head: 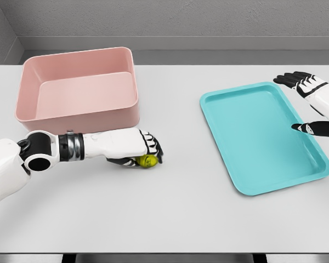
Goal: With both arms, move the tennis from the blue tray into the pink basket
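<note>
A yellow-green tennis ball lies on the white table just in front of the pink basket, under my left hand. That hand's fingers curl down over the ball and grip it. The basket stands at the back left, and nothing shows inside it. On the right lies the blue tray, turned at a slant, with nothing on it. My right hand hovers at the tray's far right edge with fingers spread and thumb pointing inward, holding nothing.
The white table runs to a front edge at the bottom of the view and a grey wall stands behind it. Between basket and tray lies a wide strip of table.
</note>
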Tool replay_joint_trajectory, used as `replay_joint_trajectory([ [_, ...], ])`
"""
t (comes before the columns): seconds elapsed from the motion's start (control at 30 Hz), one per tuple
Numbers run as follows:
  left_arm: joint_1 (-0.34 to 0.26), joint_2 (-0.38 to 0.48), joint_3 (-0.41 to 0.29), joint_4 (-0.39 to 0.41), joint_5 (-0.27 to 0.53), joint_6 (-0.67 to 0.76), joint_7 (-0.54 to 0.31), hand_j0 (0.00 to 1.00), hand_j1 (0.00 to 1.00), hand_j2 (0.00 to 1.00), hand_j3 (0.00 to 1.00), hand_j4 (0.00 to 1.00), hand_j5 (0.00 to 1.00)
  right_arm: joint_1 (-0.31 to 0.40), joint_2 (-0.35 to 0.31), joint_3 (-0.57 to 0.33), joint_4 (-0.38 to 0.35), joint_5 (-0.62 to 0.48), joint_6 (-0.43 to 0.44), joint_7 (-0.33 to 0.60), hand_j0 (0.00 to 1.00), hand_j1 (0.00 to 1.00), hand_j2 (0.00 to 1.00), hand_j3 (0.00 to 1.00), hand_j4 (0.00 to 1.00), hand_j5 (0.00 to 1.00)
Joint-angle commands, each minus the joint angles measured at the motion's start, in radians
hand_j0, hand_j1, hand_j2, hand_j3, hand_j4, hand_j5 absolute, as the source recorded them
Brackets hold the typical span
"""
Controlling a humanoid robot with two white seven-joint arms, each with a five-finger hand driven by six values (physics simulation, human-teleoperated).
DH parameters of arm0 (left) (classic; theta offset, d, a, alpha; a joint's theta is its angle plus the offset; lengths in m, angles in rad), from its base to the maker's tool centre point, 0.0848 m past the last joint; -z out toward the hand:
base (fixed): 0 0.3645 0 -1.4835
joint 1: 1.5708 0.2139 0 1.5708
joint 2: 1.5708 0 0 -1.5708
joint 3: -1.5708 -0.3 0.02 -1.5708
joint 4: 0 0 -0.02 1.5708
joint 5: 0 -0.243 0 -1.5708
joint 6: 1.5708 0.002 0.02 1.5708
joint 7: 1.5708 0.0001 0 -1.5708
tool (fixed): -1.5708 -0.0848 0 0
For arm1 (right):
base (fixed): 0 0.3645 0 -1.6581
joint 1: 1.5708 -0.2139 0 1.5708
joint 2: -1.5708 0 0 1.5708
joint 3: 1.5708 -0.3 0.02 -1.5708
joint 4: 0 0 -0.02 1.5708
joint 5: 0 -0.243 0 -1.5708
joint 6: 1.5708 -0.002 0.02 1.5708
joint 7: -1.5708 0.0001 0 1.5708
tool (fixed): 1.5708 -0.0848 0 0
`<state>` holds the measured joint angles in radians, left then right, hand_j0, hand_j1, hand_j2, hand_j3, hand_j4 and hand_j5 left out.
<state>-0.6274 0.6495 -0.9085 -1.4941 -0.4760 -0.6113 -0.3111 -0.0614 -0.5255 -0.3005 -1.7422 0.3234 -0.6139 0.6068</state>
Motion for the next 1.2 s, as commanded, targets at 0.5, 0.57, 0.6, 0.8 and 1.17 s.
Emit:
replay_joint_trajectory([
  [0.5, -0.032, 0.004, 0.000, -0.035, 0.008, 0.000, -0.011, 0.50, 0.50, 0.50, 0.50, 0.50, 0.50, 0.000, -0.001, 0.000, -0.005, -0.007, 0.003, -0.001, 1.00, 1.00, 1.00, 1.00, 1.00, 1.00],
  [0.57, -0.038, 0.010, 0.002, -0.048, 0.017, 0.000, -0.011, 0.50, 0.50, 0.50, 0.50, 0.50, 0.50, 0.000, 0.001, 0.000, -0.005, -0.007, 0.003, -0.001, 1.00, 1.00, 1.00, 1.00, 1.00, 1.00],
  [0.6, -0.041, 0.015, 0.003, -0.057, 0.020, 0.000, -0.011, 0.50, 0.50, 0.50, 0.50, 0.50, 0.50, 0.000, -0.001, 0.000, -0.005, -0.007, 0.003, -0.001, 1.00, 1.00, 1.00, 1.00, 1.00, 1.00],
  [0.8, -0.066, 0.032, 0.005, -0.067, 0.042, 0.000, -0.011, 0.50, 0.50, 0.50, 0.50, 0.50, 0.50, 0.000, 0.001, 0.000, -0.005, -0.007, 0.003, -0.001, 1.00, 1.00, 1.00, 1.00, 1.00, 1.00],
  [1.17, -0.130, 0.073, 0.011, -0.086, 0.105, 0.000, -0.011, 0.50, 0.50, 0.50, 0.50, 0.50, 0.50, 0.000, 0.001, 0.000, -0.005, -0.007, 0.003, -0.001, 1.00, 1.00, 1.00, 1.00, 1.00, 1.00],
])
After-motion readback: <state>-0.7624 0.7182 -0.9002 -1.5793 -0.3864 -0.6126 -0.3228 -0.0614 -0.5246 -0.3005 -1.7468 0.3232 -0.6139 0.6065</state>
